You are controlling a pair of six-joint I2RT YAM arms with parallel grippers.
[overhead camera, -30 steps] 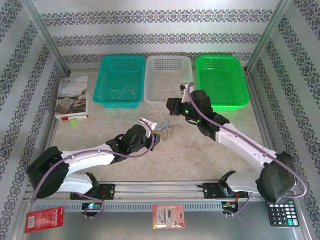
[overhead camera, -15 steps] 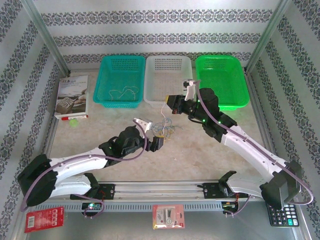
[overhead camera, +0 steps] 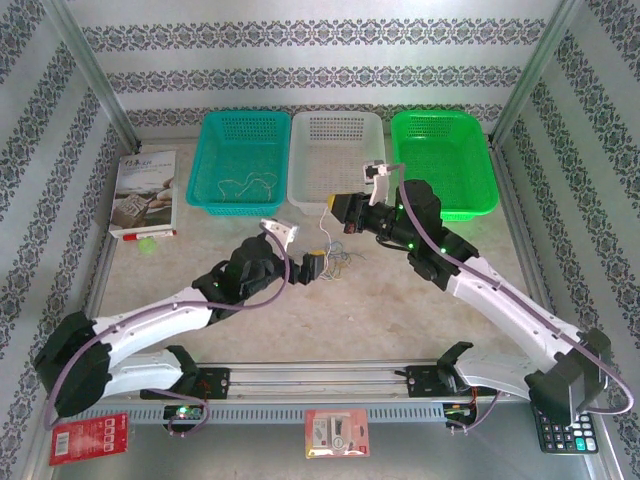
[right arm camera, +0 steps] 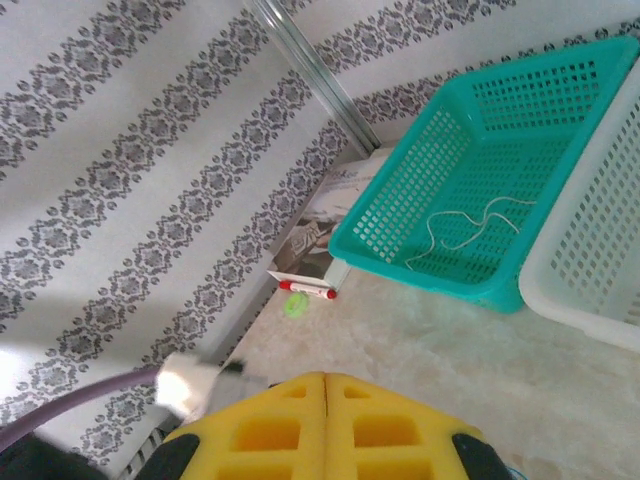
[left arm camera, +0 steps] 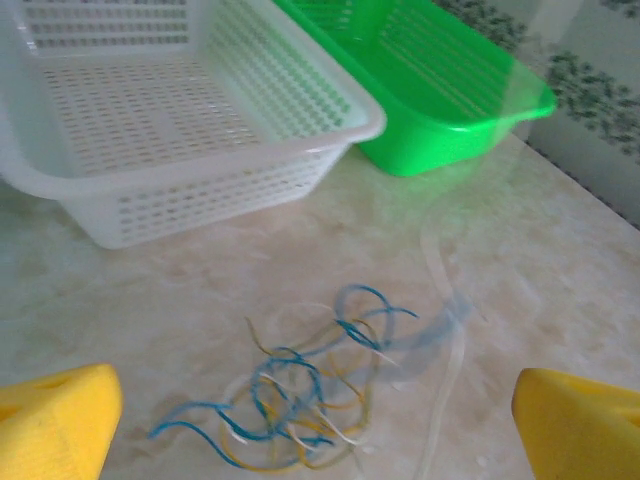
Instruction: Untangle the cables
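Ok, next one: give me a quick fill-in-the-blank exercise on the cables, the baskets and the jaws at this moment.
1. One whitish cable lies alone inside the ___ basket.
2. Above the tangle on the table, the left gripper holds its jaws ___.
3. The right gripper has its jaws ___.

Missing words: teal; open; shut.

Damask-striped wallpaper on 3 walls (overhead camera: 300,60) around a pale marbled tabletop (overhead camera: 380,320).
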